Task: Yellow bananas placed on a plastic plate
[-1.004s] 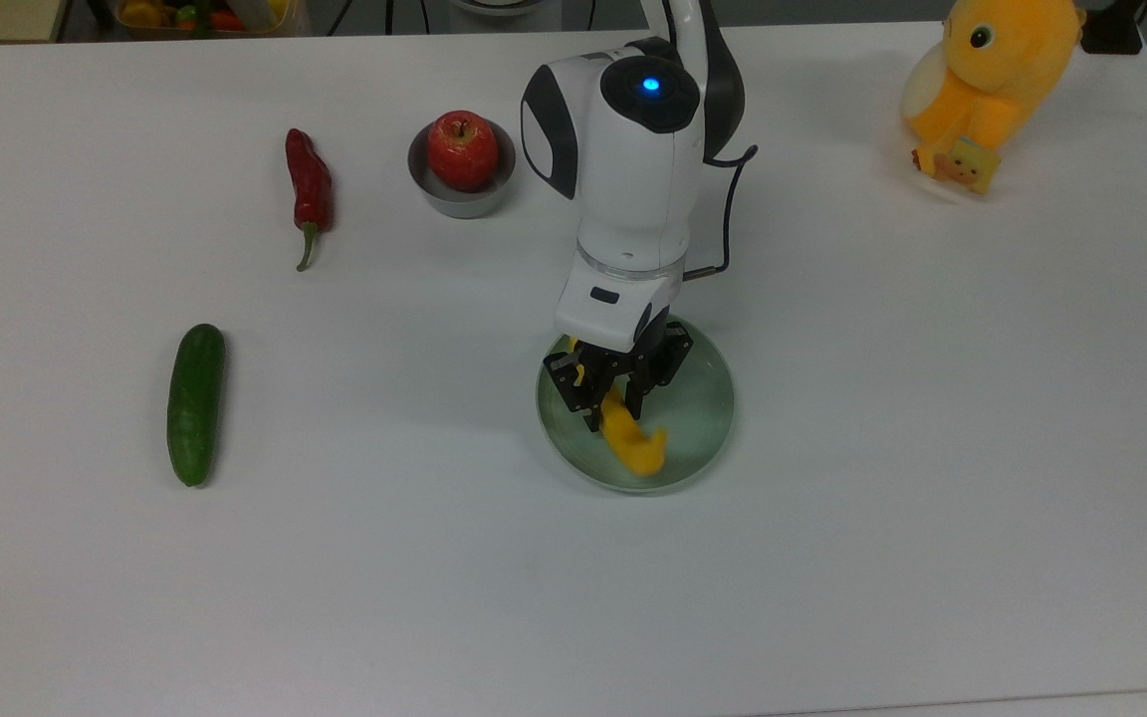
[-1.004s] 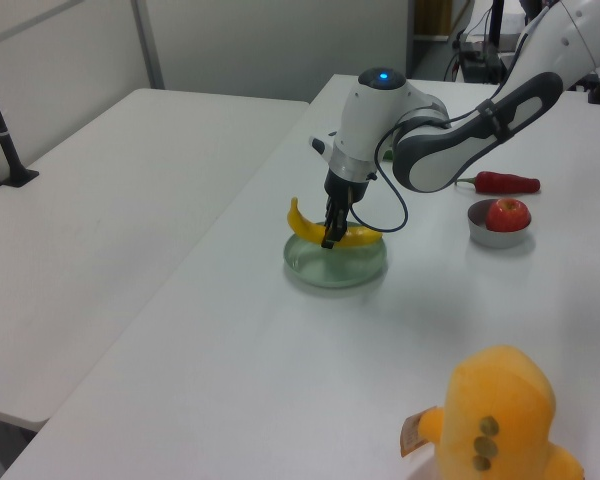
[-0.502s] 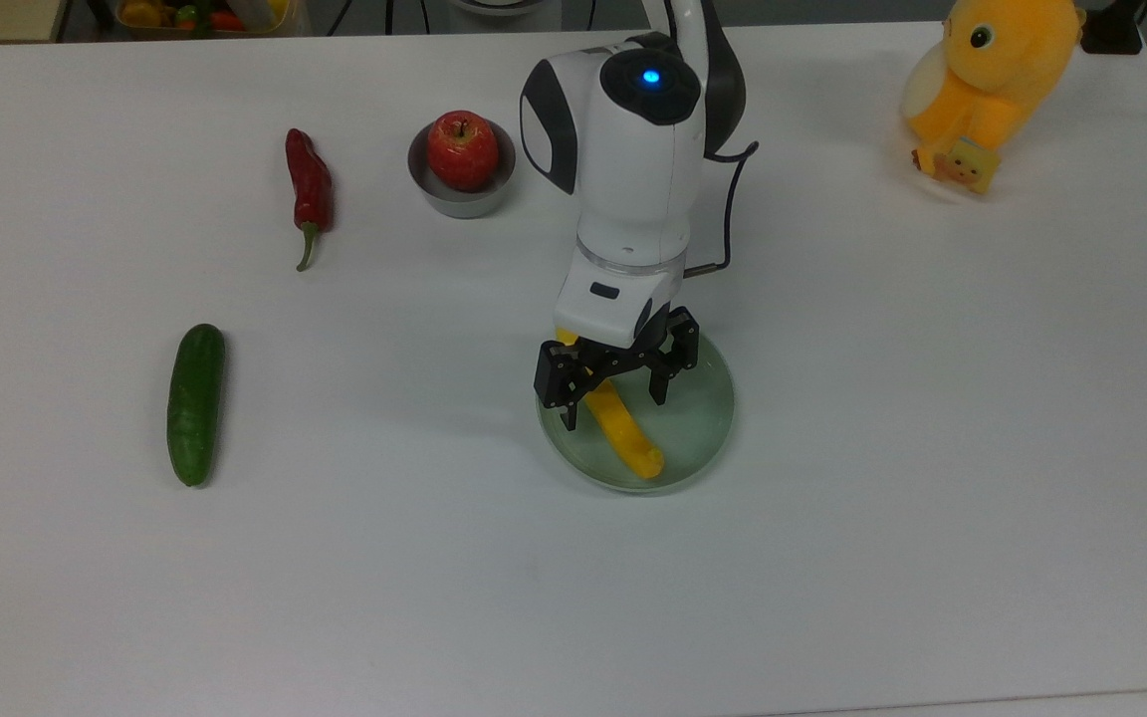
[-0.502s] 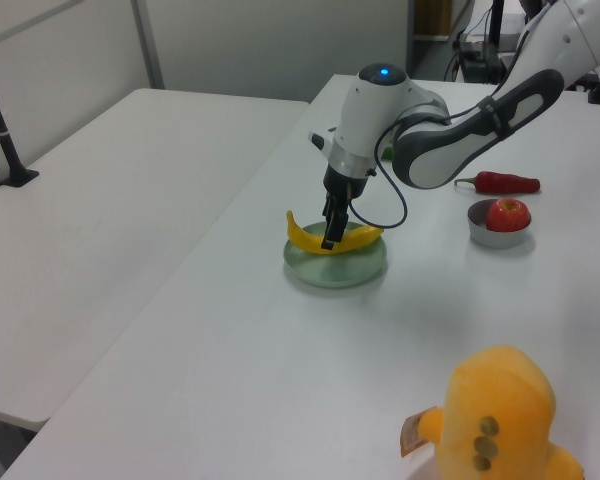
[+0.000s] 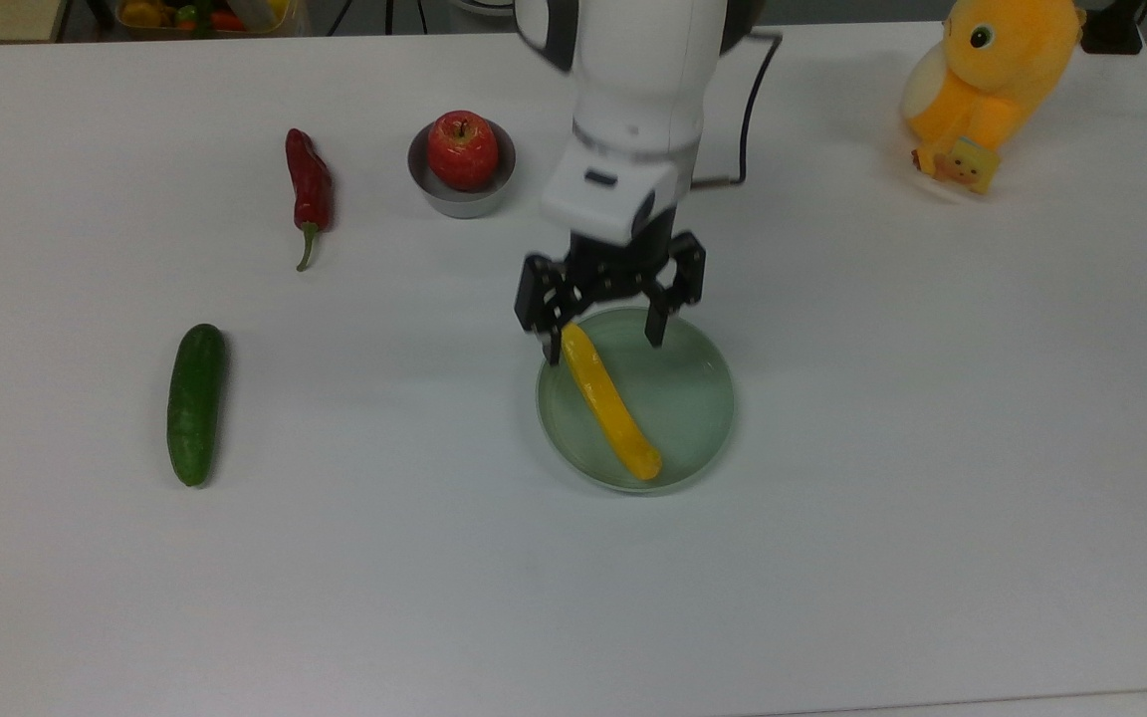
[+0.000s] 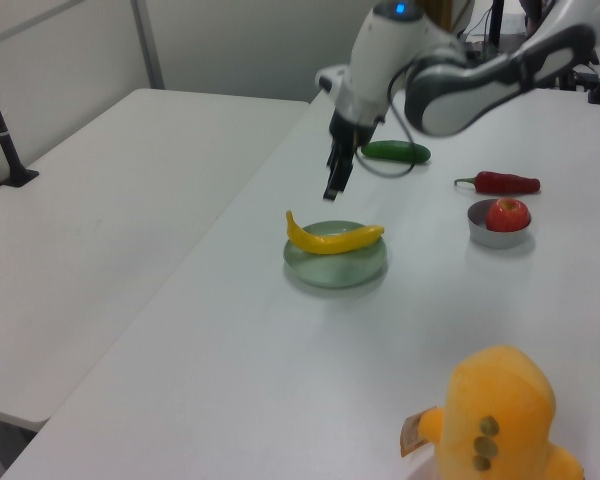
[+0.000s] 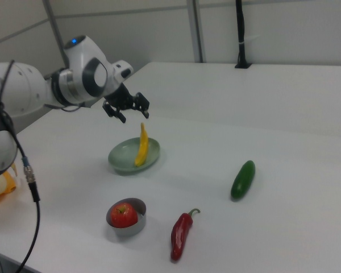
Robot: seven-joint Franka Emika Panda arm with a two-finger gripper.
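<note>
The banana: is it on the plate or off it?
On it. The banana lies across the green plate, one tip overhanging the rim, with the open gripper lifted clear.

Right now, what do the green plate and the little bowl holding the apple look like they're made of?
The plate looks like pale green, slightly see-through plastic with a smooth gloss; the white table tints through it. The bowl looks like matte grey metal, though painted plastic is possible. The banana lies across the plate.
</note>
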